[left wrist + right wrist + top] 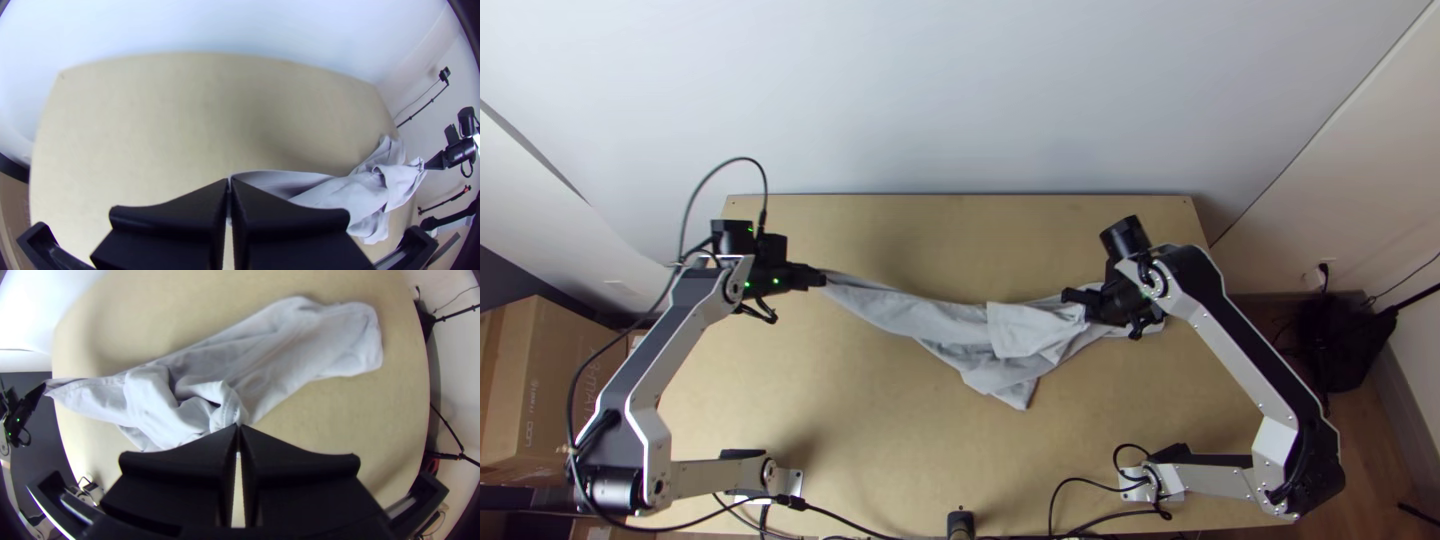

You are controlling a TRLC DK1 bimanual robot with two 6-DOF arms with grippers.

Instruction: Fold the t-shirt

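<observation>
The light grey t-shirt [950,325] lies bunched in a long strip across the table, its left end raised and a loose flap over its middle. My left gripper [823,278] is shut on that left end; in the left wrist view the tips of my left gripper [230,181] meet on the cloth [325,192]. Over the strip's right part is my right gripper [1070,300]. In the right wrist view, my right gripper [238,426] is shut on a fold near the middle of the cloth [300,345], whose other end lies on the table beyond.
The wooden table [930,460] has bare surface in front of and behind the cloth. Cables [1070,500] run along its near edge. A cardboard box [555,370] stands off the left side, and a black bag-like object [1335,340] off the right.
</observation>
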